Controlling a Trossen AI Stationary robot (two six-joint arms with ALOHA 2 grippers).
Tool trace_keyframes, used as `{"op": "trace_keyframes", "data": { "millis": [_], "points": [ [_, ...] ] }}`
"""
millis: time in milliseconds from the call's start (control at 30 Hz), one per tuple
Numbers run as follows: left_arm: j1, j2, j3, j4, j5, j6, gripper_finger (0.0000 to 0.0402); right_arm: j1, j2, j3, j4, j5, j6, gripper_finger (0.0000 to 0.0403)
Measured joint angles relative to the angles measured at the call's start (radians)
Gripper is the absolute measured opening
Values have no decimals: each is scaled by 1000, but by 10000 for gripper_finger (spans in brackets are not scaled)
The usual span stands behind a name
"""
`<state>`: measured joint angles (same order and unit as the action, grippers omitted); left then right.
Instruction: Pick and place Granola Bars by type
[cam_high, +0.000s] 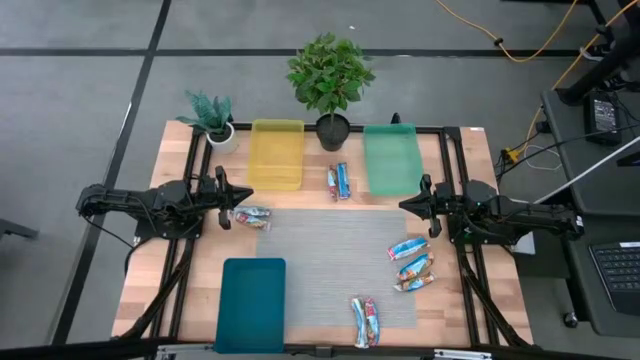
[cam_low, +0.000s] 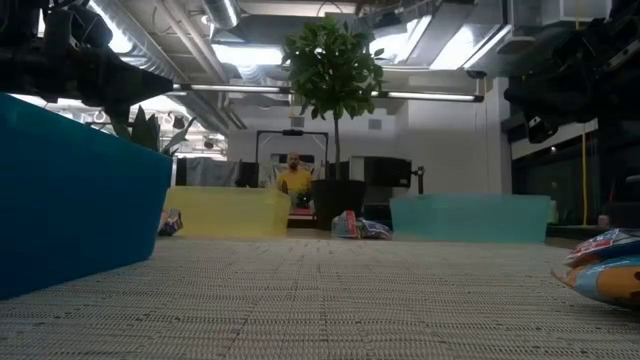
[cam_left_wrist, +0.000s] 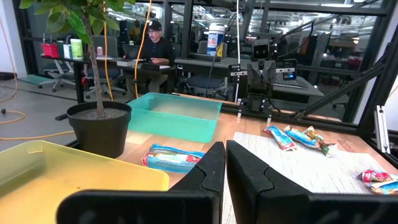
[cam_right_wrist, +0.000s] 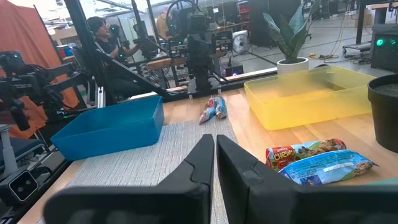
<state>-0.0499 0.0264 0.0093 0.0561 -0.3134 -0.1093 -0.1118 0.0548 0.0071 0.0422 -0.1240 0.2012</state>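
Granola bars in shiny blue, red and white wrappers lie flat in small groups. Two (cam_high: 339, 181) rest on the wood between the yellow tray (cam_high: 275, 152) and the green tray (cam_high: 390, 158). One group (cam_high: 250, 217) lies at the mat's far left corner, three (cam_high: 410, 265) on the mat's right side, and two (cam_high: 365, 321) near its front edge. My left gripper (cam_high: 228, 197) hangs shut at the table's left, level, just beside the left group (cam_right_wrist: 214, 109). My right gripper (cam_high: 408, 203) hangs shut at the right, level. Both are clear of the table.
A teal tray (cam_high: 250, 303) stands at the front left beside the grey mat (cam_high: 330, 250). A tall potted plant (cam_high: 331, 80) and a small one (cam_high: 212, 118) stand along the far edge. People sit at desks in the room beyond the table.
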Motion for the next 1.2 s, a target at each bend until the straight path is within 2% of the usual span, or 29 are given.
{"op": "trace_keyframes", "data": {
  "millis": [267, 400, 533, 700, 833, 933, 1067, 1200],
  "points": [
    [0, 0, 0, 0, -5, 0, 12, 0, 0, 0, 0, 0, 0, 23],
    [0, 0, 0, 26, -72, 0, 8, 0, 0, 0, 26, 0, -26, 23],
    [0, 0, 0, 148, -119, -10, 6, 0, 0, 0, 95, 0, 5, 23],
    [0, 0, 1, 355, -190, -9, 6, 0, 0, 0, 260, 6, -3, 23],
    [0, -1, 1, 459, -239, -71, 8, 0, 0, 0, 348, 73, 39, 23],
    [0, 0, 1, 477, -265, -154, 10, 0, 0, 0, 362, 106, 52, 23],
    [-1, 6, 23, 457, -247, -213, 10, 0, 5, 2, 347, 105, 71, 23],
    [-1, 56, 115, 333, -244, -240, 12, 0, 31, 73, 199, 82, 101, 23]
  ]
}}
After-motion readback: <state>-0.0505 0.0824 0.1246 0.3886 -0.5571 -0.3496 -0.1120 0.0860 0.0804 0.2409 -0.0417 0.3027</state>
